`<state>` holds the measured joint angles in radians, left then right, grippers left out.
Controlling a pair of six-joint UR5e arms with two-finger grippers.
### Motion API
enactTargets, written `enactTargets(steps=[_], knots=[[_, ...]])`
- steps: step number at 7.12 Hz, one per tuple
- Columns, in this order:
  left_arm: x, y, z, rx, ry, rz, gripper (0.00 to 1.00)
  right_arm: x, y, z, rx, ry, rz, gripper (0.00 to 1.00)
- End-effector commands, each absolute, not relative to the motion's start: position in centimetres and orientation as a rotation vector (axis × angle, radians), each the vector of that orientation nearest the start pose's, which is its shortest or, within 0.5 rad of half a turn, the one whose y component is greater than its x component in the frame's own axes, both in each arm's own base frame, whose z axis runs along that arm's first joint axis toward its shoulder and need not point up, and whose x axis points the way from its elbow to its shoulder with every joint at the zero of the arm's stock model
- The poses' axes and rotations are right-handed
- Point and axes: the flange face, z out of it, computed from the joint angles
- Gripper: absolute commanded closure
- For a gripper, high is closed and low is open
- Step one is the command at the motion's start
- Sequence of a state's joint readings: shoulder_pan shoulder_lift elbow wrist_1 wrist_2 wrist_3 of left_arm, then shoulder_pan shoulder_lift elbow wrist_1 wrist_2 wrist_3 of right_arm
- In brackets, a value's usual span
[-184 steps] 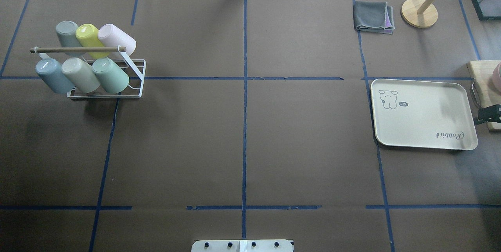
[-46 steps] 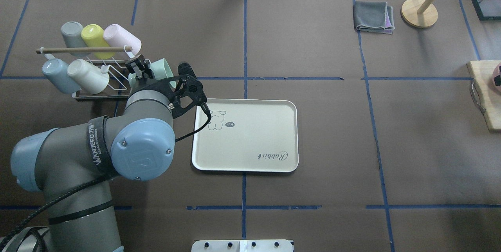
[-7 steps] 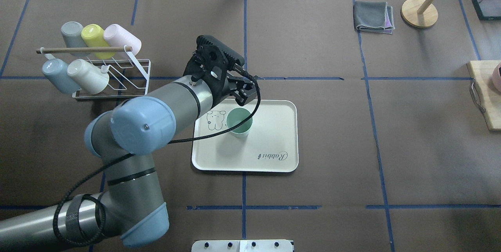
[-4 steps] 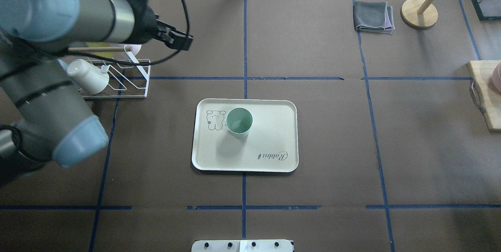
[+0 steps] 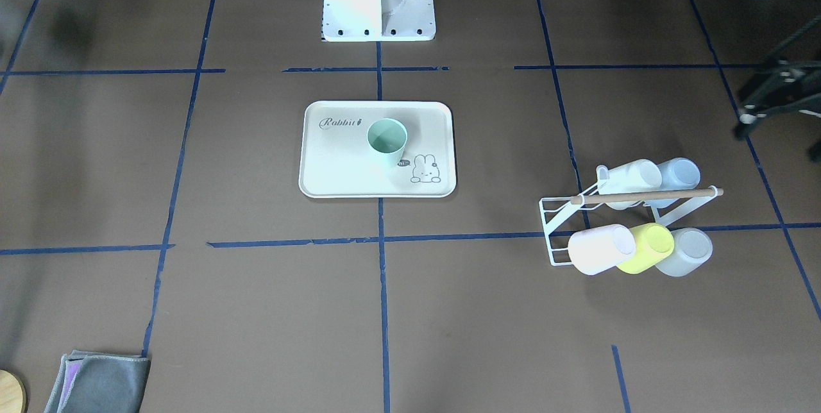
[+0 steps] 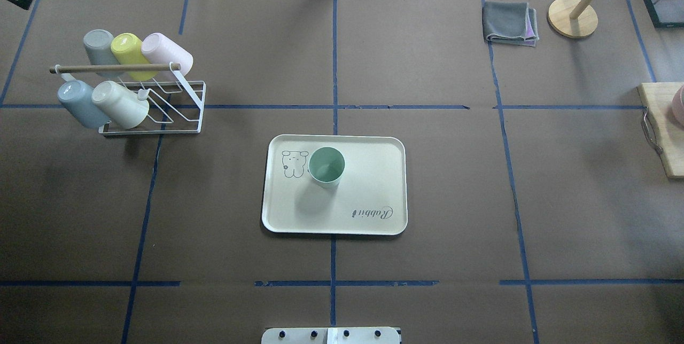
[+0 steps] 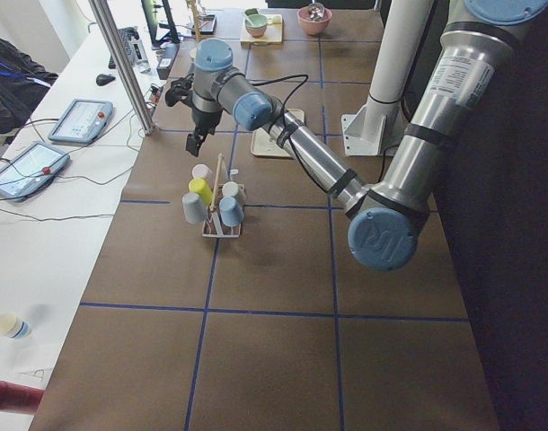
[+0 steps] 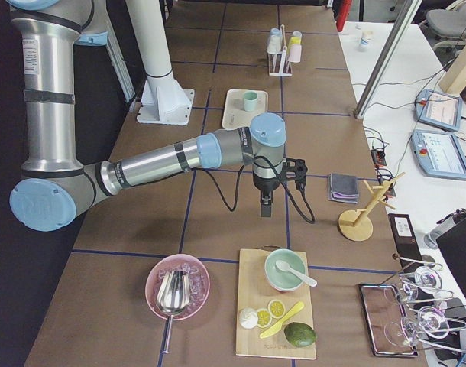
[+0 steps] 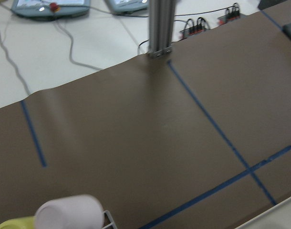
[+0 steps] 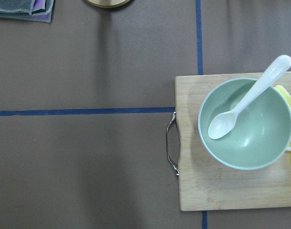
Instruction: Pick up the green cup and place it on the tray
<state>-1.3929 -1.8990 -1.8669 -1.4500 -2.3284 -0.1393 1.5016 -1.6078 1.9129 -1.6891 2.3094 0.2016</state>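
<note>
Well, we find the cup (image 6: 326, 166) upright on the tray (image 6: 368, 194), beside the bunny drawing (image 6: 293, 163), well apart from our left claw (image 7: 194, 146), with the rack (image 6: 187, 103) between them (that claw's grip we cannot tell). Our right claw (image 8: 265, 209) hangs near the board (image 8: 256, 321) with the bowl (image 8: 283, 271); whether it is clenched, we cannot tell either.
</note>
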Motion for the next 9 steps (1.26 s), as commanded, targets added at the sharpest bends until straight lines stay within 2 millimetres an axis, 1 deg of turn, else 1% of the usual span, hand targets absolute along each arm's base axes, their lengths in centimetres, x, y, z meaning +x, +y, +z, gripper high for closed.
enactTargets(steps=[1,2,3,4,5,6,7,9], knots=[[-4.6,-58.7,45.7,0.178,0.765,0.212,0.0,5.6,-47.4,56.6,0.059,-0.747,0.014,0.0],[-5.8,-56.7,51.3,0.087,0.77,0.158,0.0,7.0,-47.3,59.2,0.047,-0.777,-0.003,0.0],[-5.8,-53.5,56.4,0.017,0.779,0.132,0.0,8.7,-47.3,61.4,0.049,-0.826,-0.016,0.0],[-5.8,-50.9,59.7,0.007,0.778,0.126,0.0,9.1,-47.3,61.3,0.059,-0.829,-0.016,0.0],[-5.8,-49.2,61.6,0.005,0.778,0.121,0.0,9.5,-47.6,60.8,0.071,-0.815,-0.009,0.0],[-5.8,-48.2,63.0,-0.017,0.781,0.116,0.0,9.6,-48.0,60.4,0.078,-0.793,-0.011,0.0],[-5.7,-47.5,65.3,-0.056,0.786,0.103,0.0,9.7,-48.1,60.2,0.078,-0.785,-0.006,0.0],[-5.7,-47.5,66.6,-0.082,0.79,0.093,0.0,9.7,-48.1,60.5,0.065,-0.788,0.015,0.0]])
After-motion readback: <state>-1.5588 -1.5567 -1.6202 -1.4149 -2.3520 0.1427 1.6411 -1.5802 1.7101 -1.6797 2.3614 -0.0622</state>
